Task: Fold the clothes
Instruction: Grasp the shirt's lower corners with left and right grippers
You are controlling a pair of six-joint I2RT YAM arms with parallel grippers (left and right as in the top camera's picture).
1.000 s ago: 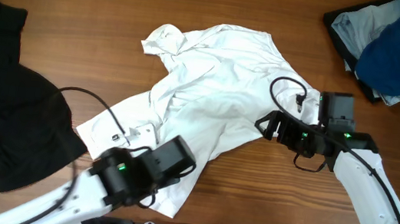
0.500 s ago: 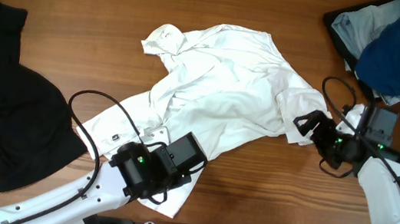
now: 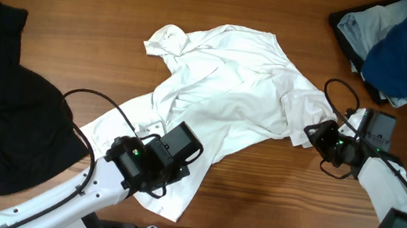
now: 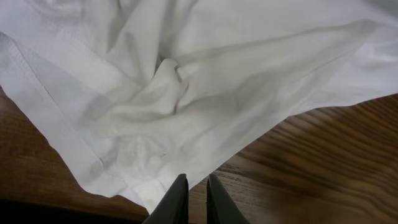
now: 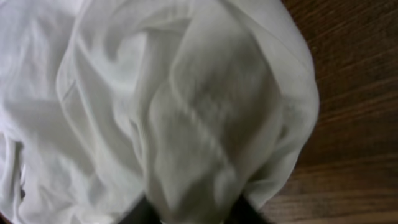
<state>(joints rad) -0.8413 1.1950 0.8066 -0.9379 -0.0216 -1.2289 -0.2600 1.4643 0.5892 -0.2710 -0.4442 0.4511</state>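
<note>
Shirt: white shirt (image 3: 224, 77), crumpled mid-table (image 3: 84, 4); the near hem trails toward the left arm and the right side is bunched.
Right gripper: the right gripper (image 5: 196, 208) is at the shirt's right edge, pinching a thick bunched fold that fills the space between its fingers.
Left gripper: the left gripper (image 4: 194, 186) is at the near hem, fingers almost pressed together with a slim gap; I cannot tell whether cloth is caught.
Step (judged): spreading the shirt flat; no fold made yet.
Doing it well: confirm the left hold first. Then draw the two ends apart, low over the wood, evenly, until the wrinkles run out.
Watch: the right bunch looks several layers deep, so it may drag the body along rather than open it.
Others: black garment (image 3: 0, 103) at left and pile (image 3: 401, 46) at far right, both apart from the shirt.
</note>
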